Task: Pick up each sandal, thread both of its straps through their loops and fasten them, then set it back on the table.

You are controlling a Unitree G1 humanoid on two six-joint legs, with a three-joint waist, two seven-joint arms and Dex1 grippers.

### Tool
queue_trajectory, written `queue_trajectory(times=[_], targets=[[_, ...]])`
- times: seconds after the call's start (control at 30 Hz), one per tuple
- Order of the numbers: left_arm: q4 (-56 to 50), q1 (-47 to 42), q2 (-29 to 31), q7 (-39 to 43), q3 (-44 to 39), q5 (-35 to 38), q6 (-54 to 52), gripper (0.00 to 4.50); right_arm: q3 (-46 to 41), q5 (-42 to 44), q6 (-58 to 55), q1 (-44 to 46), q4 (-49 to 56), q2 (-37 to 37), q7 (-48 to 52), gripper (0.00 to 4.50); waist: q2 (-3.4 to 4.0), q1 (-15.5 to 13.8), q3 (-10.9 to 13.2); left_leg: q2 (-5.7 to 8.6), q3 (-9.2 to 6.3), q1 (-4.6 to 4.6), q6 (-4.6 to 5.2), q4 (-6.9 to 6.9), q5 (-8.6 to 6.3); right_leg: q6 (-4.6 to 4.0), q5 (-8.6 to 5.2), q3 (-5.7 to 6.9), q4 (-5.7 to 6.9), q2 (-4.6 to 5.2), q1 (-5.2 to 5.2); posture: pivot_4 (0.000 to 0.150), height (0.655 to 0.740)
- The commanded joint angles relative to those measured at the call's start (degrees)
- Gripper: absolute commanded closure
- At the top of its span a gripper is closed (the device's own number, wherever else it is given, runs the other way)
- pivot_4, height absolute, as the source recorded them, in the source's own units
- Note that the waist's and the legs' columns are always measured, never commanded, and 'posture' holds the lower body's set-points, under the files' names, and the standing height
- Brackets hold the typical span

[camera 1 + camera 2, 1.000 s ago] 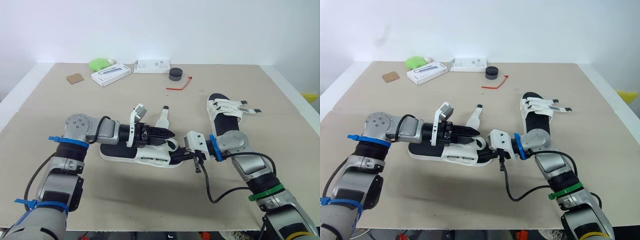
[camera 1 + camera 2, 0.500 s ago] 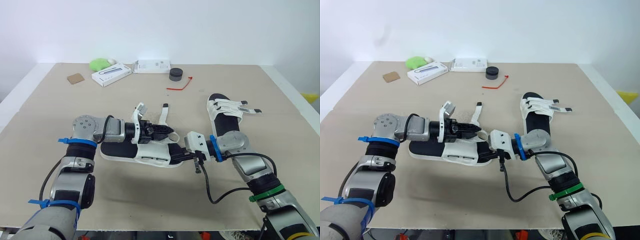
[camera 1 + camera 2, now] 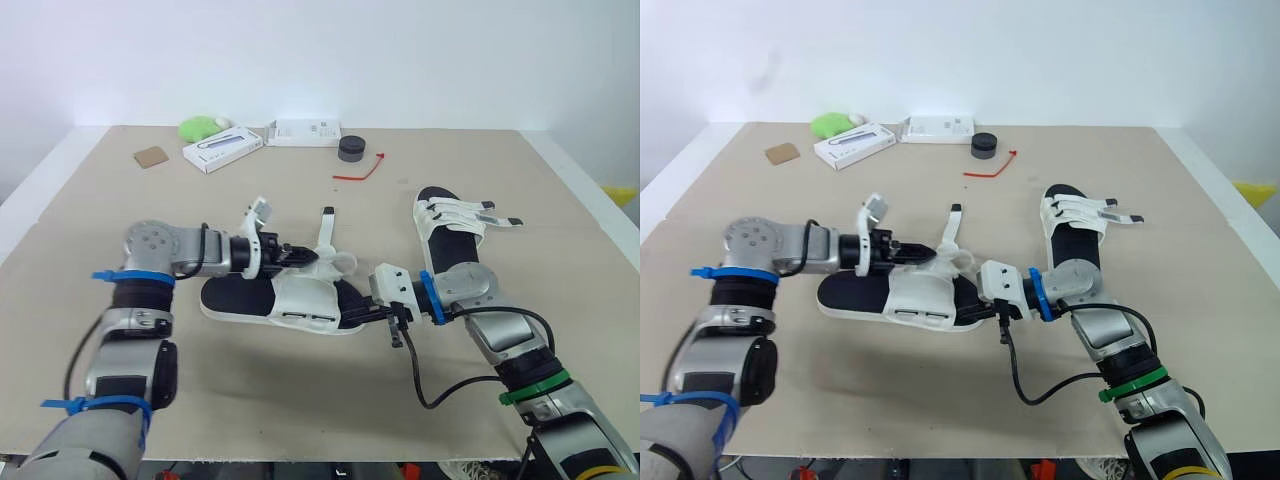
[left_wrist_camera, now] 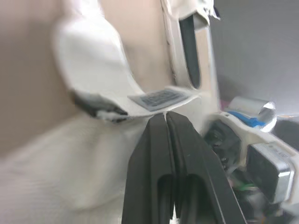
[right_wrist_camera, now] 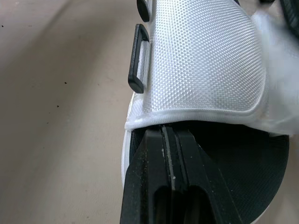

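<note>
White mesh upper (image 5: 205, 56) of the nearer sandal (image 3: 240, 298) is draped across the black footbed, much as it was half a second back. Meanwhile the left gripper (image 4: 164, 116) has been drawn back toward the robot's left. Its fingers are pressed together on the edge of a strap (image 4: 156, 99), which is curled over at its end. The other strap (image 3: 327, 228) is left sticking up. No shift is seen in the right gripper (image 5: 167, 131): it's squeezed shut at the sandal's end, tips tucked under the upper's rim, with a black loop (image 5: 139, 65) just beside. The sandal is lying on the table (image 3: 250, 400), front and centre. The second sandal (image 3: 455, 240) is unmoved, off to the right.
</note>
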State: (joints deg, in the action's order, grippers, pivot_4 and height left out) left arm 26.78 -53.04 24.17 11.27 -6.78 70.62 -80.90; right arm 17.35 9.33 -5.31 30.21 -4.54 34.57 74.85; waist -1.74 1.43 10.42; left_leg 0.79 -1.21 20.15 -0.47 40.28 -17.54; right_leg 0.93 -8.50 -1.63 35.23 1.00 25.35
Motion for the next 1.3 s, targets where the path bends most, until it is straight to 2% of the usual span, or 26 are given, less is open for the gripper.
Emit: queue_trajectory(times=[0.03, 0.17, 0.23, 0.27, 0.33, 0.4, 0.43, 0.5, 0.53, 0.57, 0.8, 0.97, 1.13, 1.3], targets=[[-8.58, -0.75, 5.13, 16.79, 6.55, -9.27, 8.74, 4.42, -0.46, 0.21, -0.19, -0.24, 1.52, 0.55, 0.19, 4.5, 0.0, -0.03, 0.0, 0.0, 0.0, 0.0, -0.01, 0.0, 0.0, 0.0, -0.01, 0.01, 0.0, 0.0, 0.0, 0.15, 0.74], [-15.5, 2.0, 10.22, 31.88, 14.18, -19.8, 20.68, 4.42, -0.36, 0.19, -0.1, -0.22, 1.31, 0.46, 0.23, 4.5, 0.0, -0.01, 0.0, 0.0, 0.01, 0.04, -0.03, -0.04, 0.01, 0.01, -0.05, 0.04, -0.07, 0.02, 0.0, 0.15, 0.74], [-18.98, 4.21, 13.07, 39.23, 19.29, -28.91, 32.41, 4.42, -0.31, 0.12, -0.04, -0.14, 1.14, 0.39, 0.25, 4.5, 0.0, 0.0, 0.0, -0.02, 0.02, 0.01, -0.02, -0.12, 0.0, -0.01, -0.09, 0.01, -0.09, 0.02, 0.01, 0.15, 0.74], [-19.73, 5.5, 14.42, 42.23, 21.86, -34.29, 39.59, 4.19, -0.27, 0.11, -0.05, -0.09, 1.09, 0.33, 0.26, 4.5, 0.0, -0.01, 0.0, -0.03, 0.03, 0.02, 0.0, -0.13, -0.01, -0.02, -0.1, 0.02, -0.11, 0.01, 0.02, 0.15, 0.74], [-20.03, 7.95, 16.25, 46.7, 25.75, -44.7, 55.65, 3.65, -0.2, 0.13, -0.06, -0.03, 1.08, 0.24, 0.32, 4.5, 0.01, -0.01, 0.0, -0.07, 0.05, 0.03, 0.01, -0.14, -0.02, -0.05, -0.12, 0.02, -0.12, -0.01, 0.03, 0.15, 0.74], [-18.76, 9.57, 16.4, 48.64, 26.77, -51.15, 68.11, 2.82, -0.19, 0.17, -0.11, -0.08, 1.21, 0.24, 0.38, 4.5, 0.0, -0.11, 0.0, -0.09, 0.1, 0.03, 0.01, -0.2, -0.02, -0.1, -0.14, 0.02, -0.14, -0.02, 0.03, 0.15, 0.74], [-17.88, 10.24, 16.38, 49.49, 27.14, -53.99, 73.54, 2.55, -0.21, 0.19, -0.14, -0.15, 1.32, 0.29, 0.39, 4.5, 0.0, -0.21, 0.0, -0.12, 0.11, 0.05, 0.02, -0.2, -0.02, -0.11, -0.15, 0.06, -0.14, -0.01, 0.03, 0.15, 0.74], [-15.89, 11.24, 15.37, 49.38, 26.99, -58.9, 84.47, 1.44, -0.24, 0.21, -0.21, -0.14, 1.33, 0.37, 0.46, 4.5, 0.0, -0.24, 0.0, -0.21, 0.14, 0.1, 0.05, -0.2, -0.03, -0.11, -0.15, 0.11, -0.18, 0.0, 0.03, 0.15, 0.74], [-15.22, 11.51, 14.73, 49.71, 26.55, -59.79, 87.62, 1.16, -0.25, 0.23, -0.26, -0.14, 1.35, 0.41, 0.48, 4.5, 0.0, -0.24, 0.0, -0.22, 0.15, 0.1, 0.08, -0.2, -0.04, -0.11, -0.15, 0.11, -0.18, 0.0, 0.03, 0.15, 0.74], [-14.4, 11.27, 14.15, 49.56, 26.42, -61.36, 90.75, 0.64, -0.27, 0.24, -0.29, -0.12, 1.33, 0.45, 0.53, 4.5, 0.0, -0.24, 0.0, -0.23, 0.17, 0.1, 0.15, -0.19, -0.07, -0.1, -0.14, 0.11, -0.19, 0.0, 0.03, 0.15, 0.74], [-13.37, 11.08, 11.9, 52.87, 25.16, -62.92, 97.82, 0.64, -0.38, 0.24, -0.38, -0.06, 1.37, 0.64, 0.52, 4.5, 0.0, -0.19, 0.0, -0.24, 0.21, 0.09, 0.35, -0.19, -0.17, -0.05, -0.17, 0.09, -0.19, -0.01, 0.03, 0.15, 0.74], [-17.65, 11.93, 11.85, 56.5, 23.39, -58.08, 90.18, 0.64, -0.36, 0.29, -0.42, -0.28, 1.53, 0.65, 0.38, 4.5, 0.0, -0.19, 0.0, -0.27, 0.18, 0.1, 0.36, -0.19, -0.18, -0.04, -0.18, 0.11, -0.19, -0.03, 0.03, 0.15, 0.74], [-12.82, 10.06, 10.18, 53.69, 23.54, -63.27, 90.04, 0.64, -0.21, 0.22, -0.13, -0.06, 1.08, 0.32, 0.31, 4.5, 0.0, -0.22, 0.0, -0.27, 0.17, 0.07, 0.37, -0.19, -0.18, -0.02, -0.2, 0.12, -0.18, -0.05, 0.02, 0.15, 0.74], [-10.09, 8.59, 8.27, 53.91, 23.93, -64.93, 91.57, 0.64, -0.12, 0.2, 0.01, -0.1, 1.12, 0.1, 0.15, 4.5, 0.0, -0.22, 0.0, -0.27, 0.17, 0.08, 0.39, -0.18, -0.17, -0.03, -0.19, 0.14, -0.17, -0.06, 0.01, 0.15, 0.74]])
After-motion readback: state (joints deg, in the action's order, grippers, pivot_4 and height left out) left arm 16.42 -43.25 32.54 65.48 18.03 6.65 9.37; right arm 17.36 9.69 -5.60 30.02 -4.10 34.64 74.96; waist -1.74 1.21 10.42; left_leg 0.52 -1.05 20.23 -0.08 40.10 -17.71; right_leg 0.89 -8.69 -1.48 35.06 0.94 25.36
